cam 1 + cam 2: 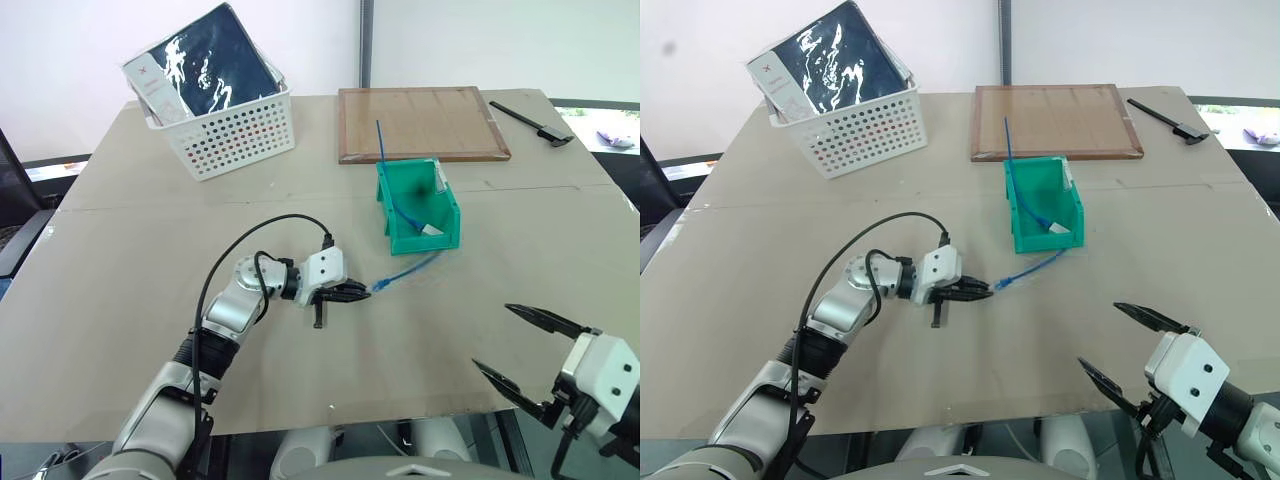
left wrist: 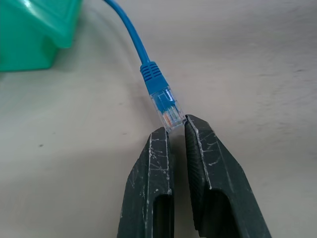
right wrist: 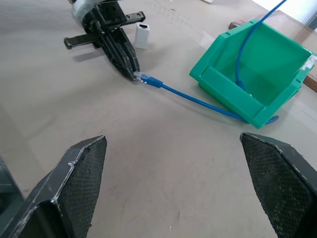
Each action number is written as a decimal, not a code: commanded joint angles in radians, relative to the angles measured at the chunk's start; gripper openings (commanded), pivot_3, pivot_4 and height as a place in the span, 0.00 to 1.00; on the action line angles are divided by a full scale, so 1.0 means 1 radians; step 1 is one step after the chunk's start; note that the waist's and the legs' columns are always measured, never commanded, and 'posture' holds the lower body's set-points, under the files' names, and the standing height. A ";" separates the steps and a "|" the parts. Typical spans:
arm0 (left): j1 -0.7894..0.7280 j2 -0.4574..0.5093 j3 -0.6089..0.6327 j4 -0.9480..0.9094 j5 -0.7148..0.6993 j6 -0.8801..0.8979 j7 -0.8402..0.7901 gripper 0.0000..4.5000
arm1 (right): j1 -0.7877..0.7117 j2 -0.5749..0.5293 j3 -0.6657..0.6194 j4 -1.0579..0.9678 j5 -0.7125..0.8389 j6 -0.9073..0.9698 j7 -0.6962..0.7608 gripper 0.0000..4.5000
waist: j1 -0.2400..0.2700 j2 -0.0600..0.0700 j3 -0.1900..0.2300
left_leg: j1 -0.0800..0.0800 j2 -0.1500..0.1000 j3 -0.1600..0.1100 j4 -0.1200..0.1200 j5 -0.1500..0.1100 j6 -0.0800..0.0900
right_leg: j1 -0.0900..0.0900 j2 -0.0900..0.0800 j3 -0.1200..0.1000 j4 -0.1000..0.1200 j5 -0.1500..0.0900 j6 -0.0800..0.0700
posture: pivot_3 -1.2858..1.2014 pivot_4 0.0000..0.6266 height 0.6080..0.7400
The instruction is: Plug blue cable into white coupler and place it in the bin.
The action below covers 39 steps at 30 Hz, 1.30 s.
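Grasp stage: left hand (image 2: 177,130) pinching plug tip of blue cable (image 2: 157,95); right hand (image 3: 171,173) spread, idle. Next, probably: lift plug, align with white coupler (image 3: 142,35) socket on desk (image 1: 120,220).

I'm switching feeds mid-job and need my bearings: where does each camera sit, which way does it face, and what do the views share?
Left and right eye views: on the head, looking forward and down over the tan table; both arms show, left gripper and right gripper.
Left wrist view: along shut jaws nipping the clear tip of the thin bright-blue cable.
Right wrist view: between open jaws, toward the left gripper, the small white plastic coupler and the green plastic bin.
All share cable and bin.
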 commanded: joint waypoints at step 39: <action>-0.021 -0.011 0.029 -0.100 -0.045 -0.424 -0.053 0.02 | -0.532 0.393 0.398 0.196 0.991 0.579 -0.966 0.95 | -0.003 0.002 0.001 | -0.002 0.000 -0.003 -0.001 0.000 0.000 | -0.001 0.001 -0.002 -0.002 0.000 -0.001 | 0.52 0.24 1.00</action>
